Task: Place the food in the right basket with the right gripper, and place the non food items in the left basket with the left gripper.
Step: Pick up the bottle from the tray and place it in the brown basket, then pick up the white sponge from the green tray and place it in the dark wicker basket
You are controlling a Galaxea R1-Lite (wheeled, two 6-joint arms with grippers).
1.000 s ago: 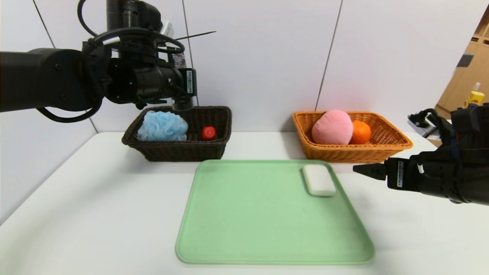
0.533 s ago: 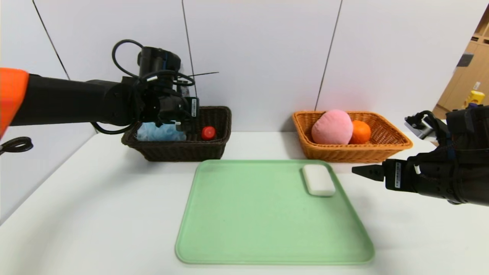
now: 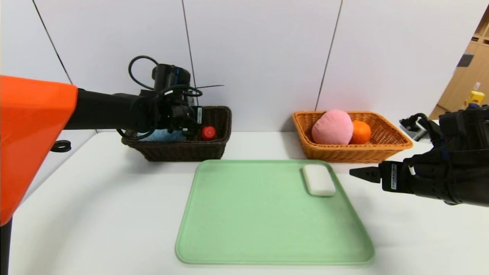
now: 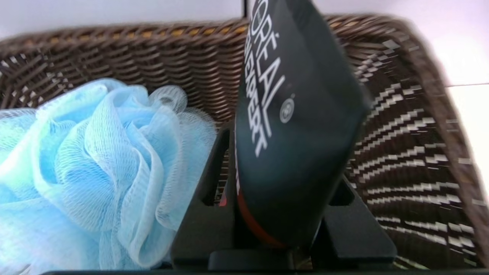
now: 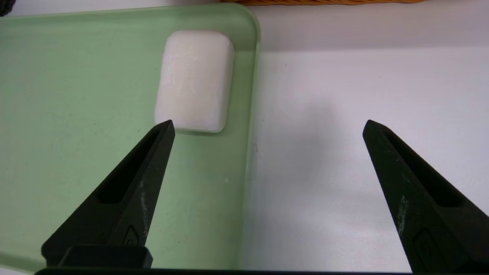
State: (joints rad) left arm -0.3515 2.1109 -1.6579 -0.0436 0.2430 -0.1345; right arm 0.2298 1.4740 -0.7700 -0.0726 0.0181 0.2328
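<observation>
Left arm has dropped from above the left basket (image 3: 179, 147) down into it, tube in its grip.

Seen from the left wrist, the left gripper (image 4: 275, 229) clamps the dark tube (image 4: 294, 126) near its cap end; the tube's long axis runs out past the jaws toward the far wall, just beside the blue puff (image 4: 95, 172). Letting go looks like the step in hand. Peach (image 3: 331, 127) and orange (image 3: 361, 131) sit in the right basket (image 3: 382, 147). Only the soap (image 3: 318, 180) remains on the tray (image 3: 267, 236), its long axis running front to back, far from the left arm. The right gripper (image 5: 267, 130), jaws spread and empty, hovers just beside it.
</observation>
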